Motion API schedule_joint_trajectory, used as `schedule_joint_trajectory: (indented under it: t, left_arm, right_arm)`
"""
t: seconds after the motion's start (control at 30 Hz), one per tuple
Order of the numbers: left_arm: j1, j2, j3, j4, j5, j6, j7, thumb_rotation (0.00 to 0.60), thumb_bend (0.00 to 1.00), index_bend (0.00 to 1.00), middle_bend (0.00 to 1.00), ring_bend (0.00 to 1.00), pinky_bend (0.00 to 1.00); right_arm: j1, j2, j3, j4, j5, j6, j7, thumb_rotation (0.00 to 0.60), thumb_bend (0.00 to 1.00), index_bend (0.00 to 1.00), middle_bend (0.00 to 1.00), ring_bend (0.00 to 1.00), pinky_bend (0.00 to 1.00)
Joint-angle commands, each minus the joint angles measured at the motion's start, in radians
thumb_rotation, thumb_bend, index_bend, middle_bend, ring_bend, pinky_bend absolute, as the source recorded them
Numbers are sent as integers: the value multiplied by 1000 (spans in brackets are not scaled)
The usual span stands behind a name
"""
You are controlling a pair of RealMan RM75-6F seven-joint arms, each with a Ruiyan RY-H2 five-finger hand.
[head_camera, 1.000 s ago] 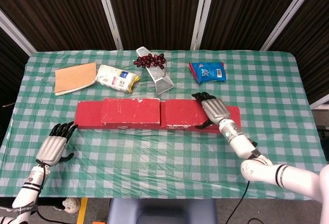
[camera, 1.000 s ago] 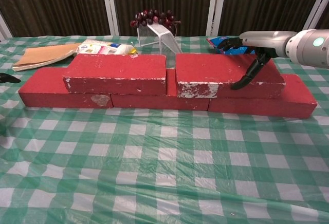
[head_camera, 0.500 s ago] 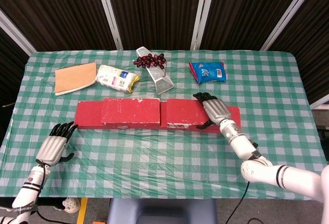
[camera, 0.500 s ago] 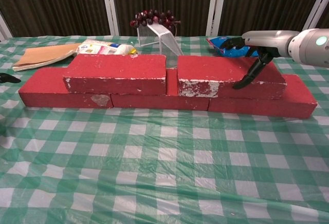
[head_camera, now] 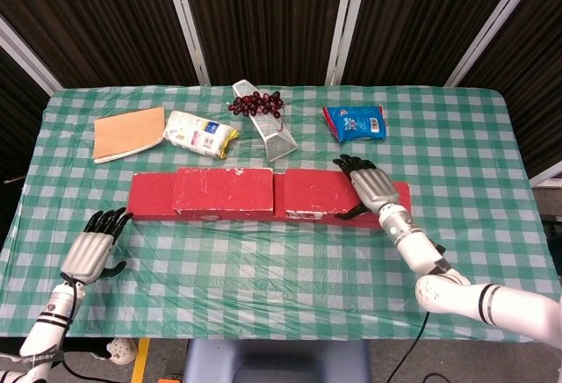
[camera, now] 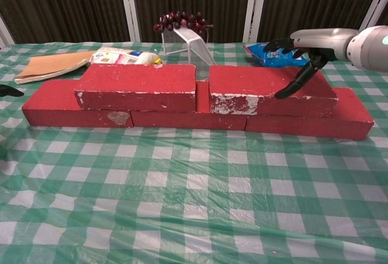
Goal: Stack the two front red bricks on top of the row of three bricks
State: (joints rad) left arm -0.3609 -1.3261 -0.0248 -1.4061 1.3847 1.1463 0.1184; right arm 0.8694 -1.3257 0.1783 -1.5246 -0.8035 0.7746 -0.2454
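Two red bricks point(camera: 136, 86) point(camera: 270, 89) sit atop bottom row point(camera: 194, 118), mid-bench. My right hand point(head_camera: 369, 186) hovers over right brick, fingers spread, empty. My left hand point(head_camera: 92, 247) open near bench's front-left edge.

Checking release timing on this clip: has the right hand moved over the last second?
Yes. The right hand has risen slightly over the right upper brick; in the chest view its thumb tip now shows above the brick's front edge, nearer the blue snack packet.
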Motion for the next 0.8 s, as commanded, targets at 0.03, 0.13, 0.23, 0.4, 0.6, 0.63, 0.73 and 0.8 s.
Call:
schedule_joint_trajectory:
  t: [0.03, 0.13, 0.23, 0.4, 0.6, 0.63, 0.73, 0.8]
  left_arm:
    - [1, 0, 0, 0, 1, 2, 1, 600, 258, 0, 0, 0, 28]
    - [3, 2, 1, -5, 6, 10, 3, 600, 257, 0, 0, 0, 29]
    - [4, 1, 1, -6, 4, 10, 8, 600, 258, 0, 0, 0, 29]
    - [3, -5, 0, -6, -2, 7, 23, 600, 258, 0, 0, 0, 29]
    - [1, -11, -1, -6, -9, 0, 35, 600, 257, 0, 0, 0, 29]
    - [1, -11, -1, -6, -10, -1, 36, 600, 257, 0, 0, 0, 30]
    - [0, -11, -1, -5, -12, -6, 36, 600, 258, 0, 0, 0, 29]
    - [-1, -11, -2, -5, -13, -6, 35, 600, 257, 0, 0, 0, 30]
  right_arm:
    - [-24, 23, 2, -22, -40, 26, 25, 546, 42, 0, 97, 7, 176]
    - [-108, 93, -37, -44, -154, 133, 48, 537, 43, 0, 84, 0, 143]
    - [-168, 136, -82, -31, -255, 174, 86, 536, 43, 61, 83, 0, 127]
    - [-232, 162, -136, 24, -340, 188, 139, 521, 110, 209, 83, 0, 109]
    - [-257, 144, -161, 85, -381, 146, 182, 495, 201, 300, 83, 0, 107]
    - [-257, 139, -160, 91, -385, 141, 188, 495, 203, 311, 83, 0, 107]
    - [-254, 125, -157, 101, -400, 118, 210, 490, 208, 341, 83, 0, 108]
    - [-250, 119, -155, 102, -410, 103, 213, 489, 210, 356, 83, 0, 107]
